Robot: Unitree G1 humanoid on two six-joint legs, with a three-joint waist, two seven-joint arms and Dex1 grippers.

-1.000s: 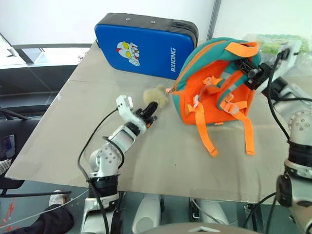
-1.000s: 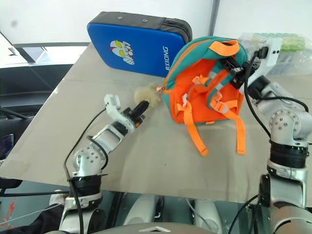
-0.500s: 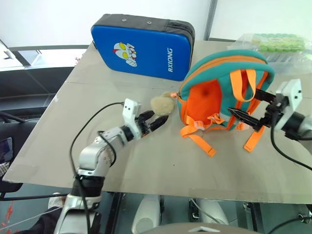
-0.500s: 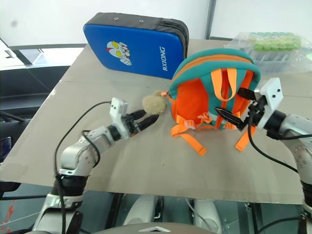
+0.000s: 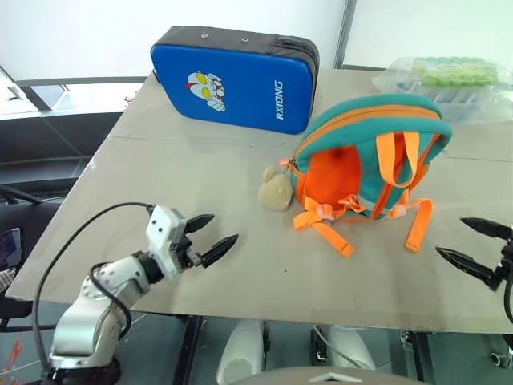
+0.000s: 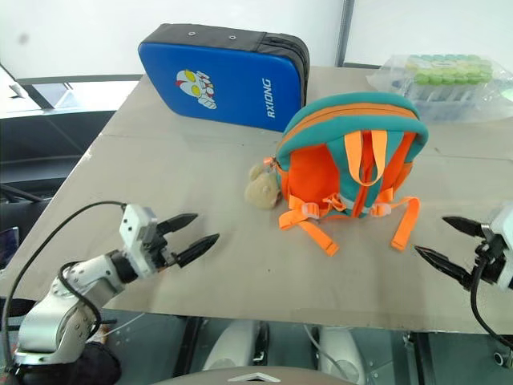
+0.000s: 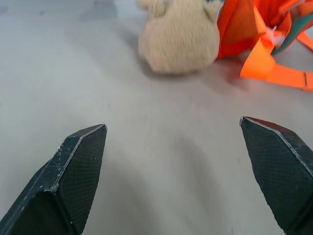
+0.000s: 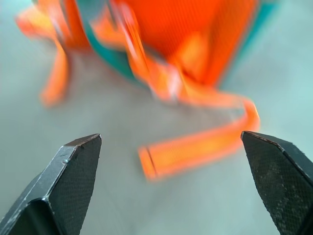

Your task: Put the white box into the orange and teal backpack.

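Observation:
The orange and teal backpack (image 5: 369, 160) stands upright on the table with its strap side facing me and its orange straps trailing forward. Its tan plush animal (image 5: 275, 191) lies on the table beside it to the left. My left gripper (image 5: 224, 228) hovers open near the table's front edge, apart from the plush (image 7: 178, 36) and pointing toward it. My right gripper (image 5: 450, 237) is open at the front right, apart from the backpack (image 8: 195, 29) and facing its loose strap (image 8: 195, 149). The white box is out of view.
A large blue zippered case (image 5: 232, 76) with a cartoon figure lies at the back of the table. A clear bag of green-capped tubes (image 5: 449, 80) sits at the back right. The table's front edge (image 5: 264, 314) runs just below both grippers.
Both grippers opened and drew back toward the table's front edge, the left from the plush, the right from the backpack's top. The backpack has settled upright, its straps now slack and bent on the table.

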